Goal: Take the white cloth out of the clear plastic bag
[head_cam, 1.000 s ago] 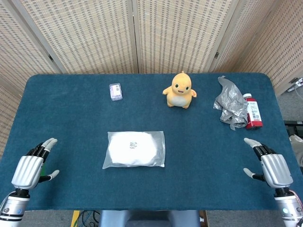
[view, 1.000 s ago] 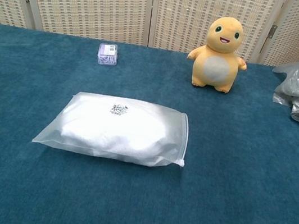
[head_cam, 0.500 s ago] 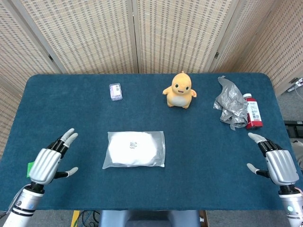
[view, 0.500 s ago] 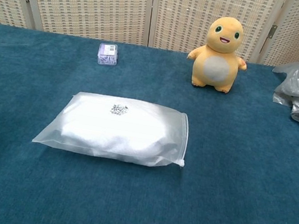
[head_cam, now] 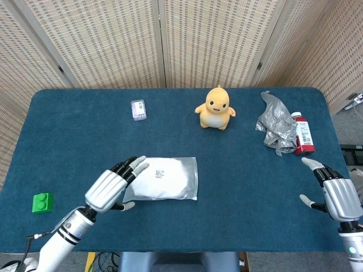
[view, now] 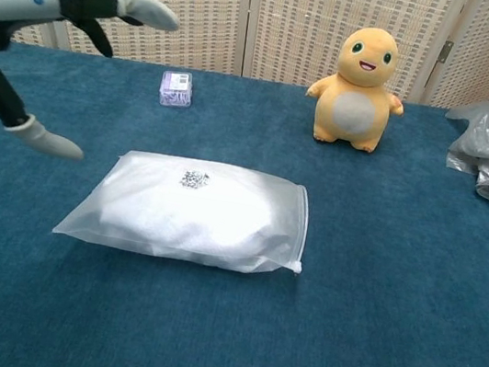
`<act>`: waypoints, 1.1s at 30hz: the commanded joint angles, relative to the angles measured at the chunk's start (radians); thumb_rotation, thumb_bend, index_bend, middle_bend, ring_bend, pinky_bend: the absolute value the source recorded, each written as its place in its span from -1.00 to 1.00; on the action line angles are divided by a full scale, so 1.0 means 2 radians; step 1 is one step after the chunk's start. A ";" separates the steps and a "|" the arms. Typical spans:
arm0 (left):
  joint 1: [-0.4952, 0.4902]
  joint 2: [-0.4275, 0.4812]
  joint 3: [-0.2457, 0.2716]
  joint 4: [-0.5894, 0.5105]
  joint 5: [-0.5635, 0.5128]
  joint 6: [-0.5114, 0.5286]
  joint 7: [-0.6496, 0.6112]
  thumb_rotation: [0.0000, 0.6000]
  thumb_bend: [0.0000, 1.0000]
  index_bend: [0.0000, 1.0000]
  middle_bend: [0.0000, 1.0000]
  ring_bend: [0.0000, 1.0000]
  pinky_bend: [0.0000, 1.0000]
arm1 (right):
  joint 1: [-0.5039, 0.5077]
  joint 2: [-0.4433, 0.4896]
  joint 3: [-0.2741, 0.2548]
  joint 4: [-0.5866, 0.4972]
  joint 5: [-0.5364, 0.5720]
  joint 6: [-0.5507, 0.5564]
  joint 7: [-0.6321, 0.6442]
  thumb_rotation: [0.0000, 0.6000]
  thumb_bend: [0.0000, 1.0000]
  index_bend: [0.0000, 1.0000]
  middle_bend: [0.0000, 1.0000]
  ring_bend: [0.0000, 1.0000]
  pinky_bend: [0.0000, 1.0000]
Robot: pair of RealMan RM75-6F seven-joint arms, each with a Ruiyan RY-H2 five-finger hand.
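The clear plastic bag [head_cam: 168, 178] [view: 193, 213] lies flat in the middle of the blue table, with the folded white cloth [view: 190, 203] inside and its sealed edge to the right. My left hand [head_cam: 112, 186] [view: 38, 20] hovers at the bag's left end with its fingers spread, reaching over that edge and holding nothing. My right hand [head_cam: 336, 192] stays at the table's right edge, fingers apart and empty; the chest view does not show it.
A yellow plush toy [head_cam: 215, 107] and a small purple box [head_cam: 138, 109] stand at the back. A crumpled grey bag [head_cam: 276, 124] and a red bottle [head_cam: 303, 134] lie at the right. A green block [head_cam: 42, 202] sits at the front left.
My left hand has swung right from the table's left edge to the bag's left end, uncovering the green block. The right hand has drifted slightly right. The bag has not moved.
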 commanded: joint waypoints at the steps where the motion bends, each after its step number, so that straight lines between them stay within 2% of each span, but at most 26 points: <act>1: -0.026 -0.025 -0.009 -0.004 -0.032 -0.024 0.024 1.00 -1.00 -1.00 -1.00 -1.00 -0.67 | -0.001 0.001 0.000 0.000 0.001 0.001 0.002 1.00 -0.96 -0.67 -0.54 -0.52 -0.14; 7: -0.045 -0.042 -0.011 0.001 -0.058 -0.037 0.043 1.00 -1.00 -1.00 -1.00 -1.00 -0.75 | -0.002 0.002 0.000 0.001 0.001 0.001 0.003 1.00 -0.96 -0.67 -0.54 -0.52 -0.14; 15: -0.090 -0.085 -0.007 0.034 -0.149 -0.063 0.098 1.00 -1.00 -1.00 -1.00 -1.00 -0.85 | 0.001 0.002 -0.001 0.001 -0.001 -0.005 0.002 1.00 -0.96 -0.67 -0.54 -0.52 -0.14; 22: -0.117 -0.105 -0.003 0.053 -0.208 -0.063 0.124 1.00 -1.00 -1.00 -1.00 -1.00 -0.87 | 0.004 0.001 -0.002 -0.004 0.001 -0.014 -0.006 1.00 -0.96 -0.67 -0.54 -0.52 -0.14; 33: -0.178 -0.121 -0.013 0.078 -0.309 -0.072 0.149 1.00 -1.00 -1.00 -1.00 -1.00 -0.87 | 0.009 -0.002 -0.004 -0.006 0.002 -0.024 -0.014 1.00 -0.96 -0.67 -0.53 -0.52 -0.14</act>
